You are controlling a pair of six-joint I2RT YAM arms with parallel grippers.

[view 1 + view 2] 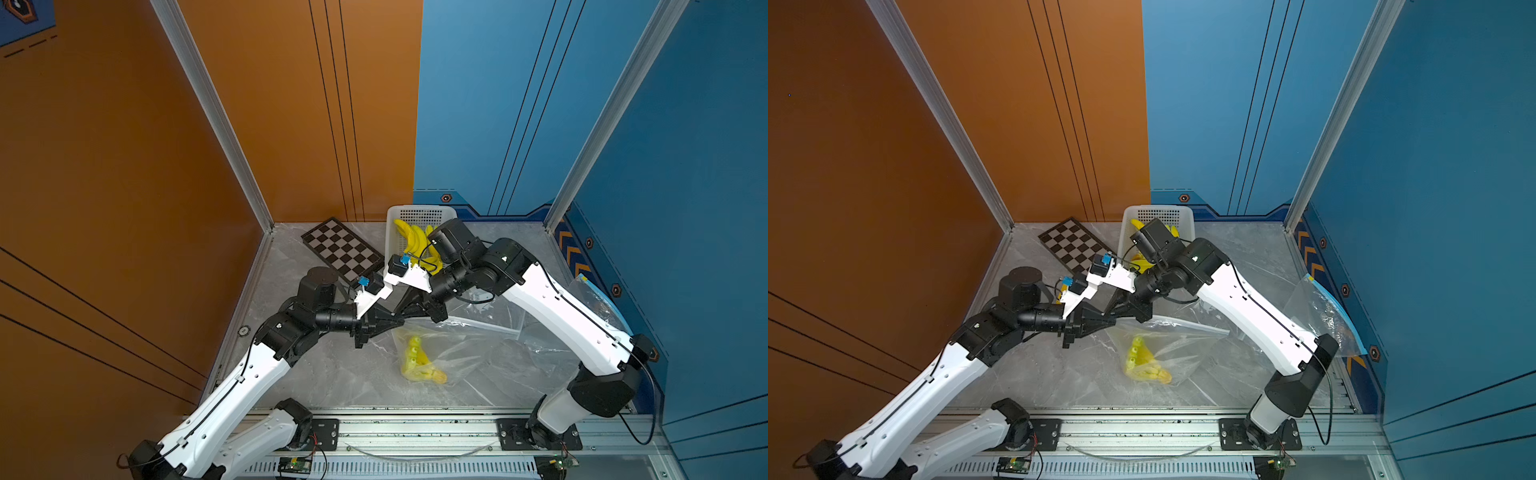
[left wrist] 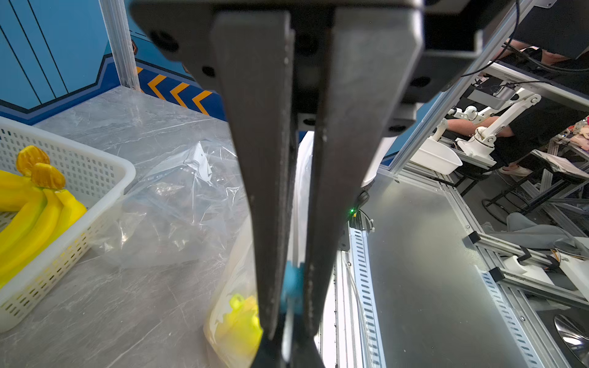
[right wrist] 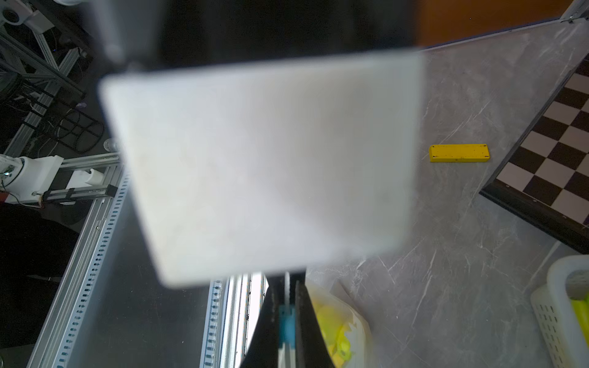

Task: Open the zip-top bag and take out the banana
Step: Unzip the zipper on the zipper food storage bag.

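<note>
Centre of the table: one zip-top bag (image 1: 457, 345), one banana bunch (image 1: 417, 365) inside. Left gripper (image 2: 288, 325) shut; right gripper (image 1: 405, 316) closed alongside, hold unclear. Upper centre: one basket (image 1: 390, 232), one chessboard (image 1: 343, 249).

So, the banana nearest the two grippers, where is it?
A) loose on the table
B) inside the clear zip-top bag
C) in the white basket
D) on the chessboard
B: the banana shows through the clear plastic of the zip-top bag.

Bright even light, blurred wrist foregrounds.
</note>
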